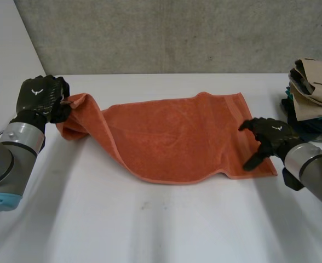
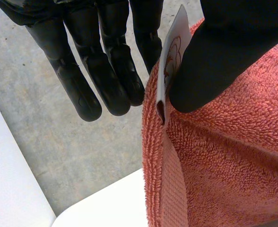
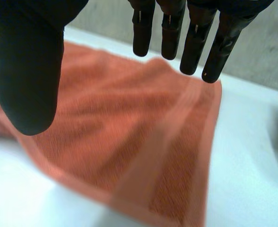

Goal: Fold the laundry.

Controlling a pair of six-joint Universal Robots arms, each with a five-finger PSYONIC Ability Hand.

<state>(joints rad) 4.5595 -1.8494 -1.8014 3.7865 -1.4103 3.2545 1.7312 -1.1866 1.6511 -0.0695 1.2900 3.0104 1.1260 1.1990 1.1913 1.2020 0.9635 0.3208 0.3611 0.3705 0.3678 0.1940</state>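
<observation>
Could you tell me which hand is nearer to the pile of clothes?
Right. The right hand is at the towel's end, just beside the pile of clothes; the left hand pinches the towel's opposite corner, far from the pile.

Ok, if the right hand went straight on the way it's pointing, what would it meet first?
Probably the orange towel: the right hand aims its open fingers at the towel's end beside it, with nothing between. Depth is unclear.

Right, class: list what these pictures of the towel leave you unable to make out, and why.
Head view: clothes pile, cut off by the picture's edge; item count unclear.
Left wrist view: label on the towel, partly covered by the thumb of the left hand; print unreadable.
</observation>
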